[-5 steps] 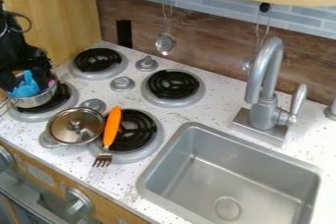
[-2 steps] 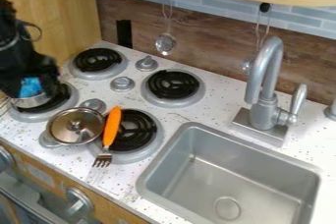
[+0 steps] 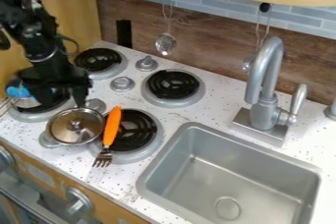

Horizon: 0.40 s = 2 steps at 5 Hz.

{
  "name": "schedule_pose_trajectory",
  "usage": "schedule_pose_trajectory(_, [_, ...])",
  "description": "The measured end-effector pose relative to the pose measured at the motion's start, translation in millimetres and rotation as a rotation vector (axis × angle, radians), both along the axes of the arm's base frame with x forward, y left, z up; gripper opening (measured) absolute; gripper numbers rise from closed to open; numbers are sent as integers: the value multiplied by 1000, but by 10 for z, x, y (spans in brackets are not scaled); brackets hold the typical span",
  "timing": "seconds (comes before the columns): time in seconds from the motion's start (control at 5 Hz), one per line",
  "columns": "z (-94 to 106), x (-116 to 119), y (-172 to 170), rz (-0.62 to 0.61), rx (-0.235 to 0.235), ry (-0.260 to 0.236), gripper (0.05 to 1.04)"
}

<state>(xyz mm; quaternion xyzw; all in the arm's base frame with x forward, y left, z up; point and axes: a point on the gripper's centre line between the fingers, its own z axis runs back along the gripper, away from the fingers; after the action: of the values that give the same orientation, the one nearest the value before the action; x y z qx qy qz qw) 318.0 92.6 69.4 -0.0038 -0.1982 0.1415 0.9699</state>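
While one empty gripper (image 3: 64,104) hangs, fingers (image 3: 80,95) well apart, one lid (image 3: 68,126), four burners (image 3: 172,85)

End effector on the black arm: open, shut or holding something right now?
Black two-finger end effector: open, fingers apart, no held object visible; one fingertip is near the round, shiny metal lid.

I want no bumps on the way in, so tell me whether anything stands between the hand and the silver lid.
Nothing visible stands between the hand and the silver lid. A grey knob sits close beside that path, and the orange-handled fork lies on the lid's far side from the hand.
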Motion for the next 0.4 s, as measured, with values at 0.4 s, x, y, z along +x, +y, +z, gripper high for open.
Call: schedule_pose_trajectory(0.4, [-103,178,-75,-29,-23,3,1002])
